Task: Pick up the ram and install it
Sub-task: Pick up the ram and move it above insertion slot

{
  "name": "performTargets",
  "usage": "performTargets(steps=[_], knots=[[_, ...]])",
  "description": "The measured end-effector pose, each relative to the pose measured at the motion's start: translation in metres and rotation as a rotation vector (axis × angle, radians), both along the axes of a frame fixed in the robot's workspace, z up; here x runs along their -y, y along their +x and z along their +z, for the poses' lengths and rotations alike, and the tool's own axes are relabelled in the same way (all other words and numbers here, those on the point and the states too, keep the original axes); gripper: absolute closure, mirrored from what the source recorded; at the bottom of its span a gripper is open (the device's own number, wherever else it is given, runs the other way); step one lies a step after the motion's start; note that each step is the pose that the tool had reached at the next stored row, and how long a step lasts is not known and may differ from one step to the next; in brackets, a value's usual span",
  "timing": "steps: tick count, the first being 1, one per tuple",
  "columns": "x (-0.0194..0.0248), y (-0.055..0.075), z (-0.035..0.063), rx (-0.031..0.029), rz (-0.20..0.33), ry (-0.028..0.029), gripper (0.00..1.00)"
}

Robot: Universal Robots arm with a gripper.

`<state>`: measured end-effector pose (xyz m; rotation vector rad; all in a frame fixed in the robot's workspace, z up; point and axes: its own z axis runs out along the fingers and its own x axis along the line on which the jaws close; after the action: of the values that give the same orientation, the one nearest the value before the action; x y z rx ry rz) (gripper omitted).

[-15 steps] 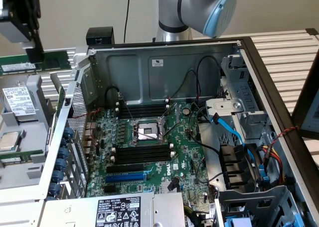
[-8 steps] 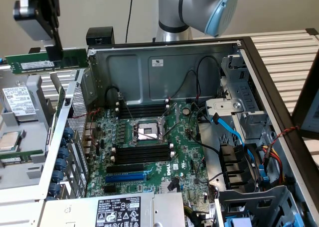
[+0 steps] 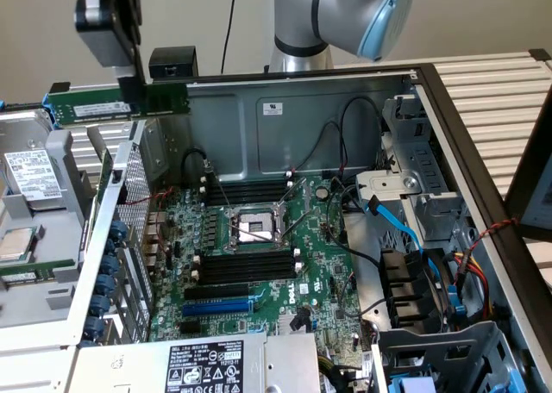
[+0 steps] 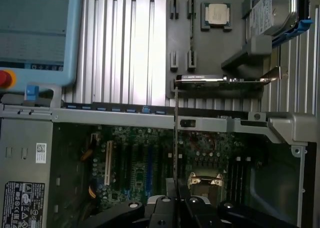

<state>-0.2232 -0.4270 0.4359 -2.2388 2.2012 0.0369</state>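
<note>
Presently held: one ram (image 3: 99, 106), a green stick with a white sticker. The fingers (image 3: 133, 83) are closed narrowly on it near mid-length, and it is carried level in the air over the side wall of the open computer case (image 3: 302, 109).

- Exterior view: shows the ram's broad face and sticker. Below and beyond the fingers lies one motherboard (image 3: 259, 264) with one CPU socket (image 3: 250, 227). Two banks of black memory slots (image 3: 246, 190) flank the socket, one on each side. One blue slot (image 3: 216, 308) sits farther off.
- Wrist view: shows the ram edge-on, a thin line running out from between the fingers.
- Past the case wall from the fingers: one grey tray (image 4: 180, 33) bearing one loose processor chip (image 4: 216, 13), one hard drive (image 4: 277, 13) and one expansion card (image 4: 220, 79).
- Off to one side: one teach pendant (image 4: 35, 33) with one red button (image 4: 5, 78).
</note>
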Motion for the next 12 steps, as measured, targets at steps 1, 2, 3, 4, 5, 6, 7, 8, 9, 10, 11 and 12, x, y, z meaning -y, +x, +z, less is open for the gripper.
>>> performTargets(steps=[1, 2, 3, 4, 5, 6, 7, 8, 9, 10, 11, 12], knots=[[0.0, 0.005, 0.0, -0.0001, 0.0, -0.0001, 0.87], [0.0, 0.009, -0.0001, 0.0, 0.0, 0.0, 0.87], [0.0, 0.014, -0.0002, 0.0, 0.0, 0.0001, 0.87], [0.0, 0.018, -0.0004, 0.0, 0.0, 0.0002, 0.87], [0.0, 0.022, -0.0007, 0.0001, 0.0, 0.0005, 0.87], [0.0, 0.026, -0.001, 0.0002, 0.0, 0.0006, 0.87], [0.0, 0.03, -0.0015, 0.0006, 0.0, 0.0011, 0.87], [0.0, 0.034, -0.0022, 0.001, 0.0, 0.0016, 0.87], [0.0, 0.037, -0.0031, 0.0016, 0.0, 0.002, 0.87], [0.0, 0.04, -0.004, 0.0022, 0.0, 0.0024, 0.87], [0.0, 0.043, -0.005, 0.0027, 0.0, 0.0027, 0.87], [0.0, 0.046, -0.006, 0.0035, 0.0, 0.003, 0.87]])
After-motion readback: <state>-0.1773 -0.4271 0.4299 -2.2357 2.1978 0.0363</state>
